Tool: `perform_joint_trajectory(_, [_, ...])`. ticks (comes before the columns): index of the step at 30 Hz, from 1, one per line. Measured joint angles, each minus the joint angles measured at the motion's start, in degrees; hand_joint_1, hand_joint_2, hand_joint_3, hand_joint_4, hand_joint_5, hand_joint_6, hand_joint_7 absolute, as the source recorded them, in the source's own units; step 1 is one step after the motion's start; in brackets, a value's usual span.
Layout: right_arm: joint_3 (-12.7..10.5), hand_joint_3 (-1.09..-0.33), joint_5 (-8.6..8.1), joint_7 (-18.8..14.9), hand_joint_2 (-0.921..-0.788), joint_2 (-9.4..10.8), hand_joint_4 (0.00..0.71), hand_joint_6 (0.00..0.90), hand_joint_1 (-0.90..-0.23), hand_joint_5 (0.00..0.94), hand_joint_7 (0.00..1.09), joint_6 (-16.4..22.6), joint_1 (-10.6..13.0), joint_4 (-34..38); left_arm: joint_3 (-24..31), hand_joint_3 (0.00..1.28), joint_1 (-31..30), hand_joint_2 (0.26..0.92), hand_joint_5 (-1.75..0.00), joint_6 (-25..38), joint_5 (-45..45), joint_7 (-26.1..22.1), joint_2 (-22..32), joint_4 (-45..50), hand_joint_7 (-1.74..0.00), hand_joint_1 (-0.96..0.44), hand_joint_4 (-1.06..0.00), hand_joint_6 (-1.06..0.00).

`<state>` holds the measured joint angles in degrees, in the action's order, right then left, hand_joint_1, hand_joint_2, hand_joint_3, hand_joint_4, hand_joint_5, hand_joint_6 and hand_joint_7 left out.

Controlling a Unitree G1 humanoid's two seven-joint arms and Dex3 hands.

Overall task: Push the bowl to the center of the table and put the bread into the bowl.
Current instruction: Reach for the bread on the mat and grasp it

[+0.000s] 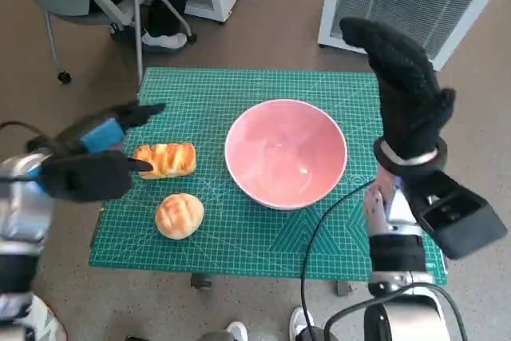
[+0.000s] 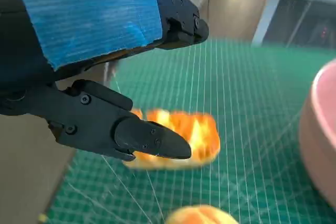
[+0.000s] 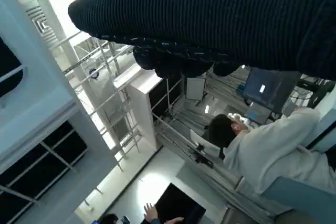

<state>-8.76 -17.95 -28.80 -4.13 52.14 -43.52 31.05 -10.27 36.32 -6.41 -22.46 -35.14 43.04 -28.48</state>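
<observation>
While ungrasped, bread point(image 1: 165, 159) beside left hand point(image 1: 96, 153).

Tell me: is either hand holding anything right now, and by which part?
Nothing is held. The left hand is spread open above the long bread without gripping it; the right hand is raised beside the bowl, empty.

A bowl point(image 1: 286, 152) is sitting near the middle of the table point(image 1: 335, 233). Two bread pieces are lying to its left: a long loaf point(image 1: 166, 159), and a round roll point(image 1: 179, 215) just nearer the robot.
</observation>
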Motion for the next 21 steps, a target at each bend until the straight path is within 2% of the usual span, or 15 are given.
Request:
perform_joint_trajectory(10, [0.43, -0.827, 0.17, 1.02, -0.921, 0.02, 0.238, -0.001, -0.594, 0.014, 0.68, -1.22, 0.58, -1.47, -6.52, 0.00, 6.50, 0.825, -0.01, 2.82, -4.05, -0.17, -5.97, -12.41, -0.01, -0.30, -0.21, -0.34])
perform_joint_trajectory(16, [0.54, -0.833, 0.29, 1.38, -0.921, 0.01, 0.236, -0.001, -0.579, 0.015, 0.68, -1.22, 0.97, -1.48, -9.51, 0.00, 9.33, 0.836, -0.02, 3.03, -6.94, 2.33, -8.13, -19.78, -0.04, -0.25, -0.38, -0.44])
perform_joint_trajectory(21, [0.67, -0.837, 0.30, 1.78, -0.921, -0.09, 0.235, -0.001, -0.575, 0.016, 0.66, -1.27, 1.58, -1.73, -10.98, 0.01, 11.47, 0.859, -0.07, 2.68, -8.22, 4.19, -9.12, -23.96, -0.08, -0.20, -0.57, -0.56])
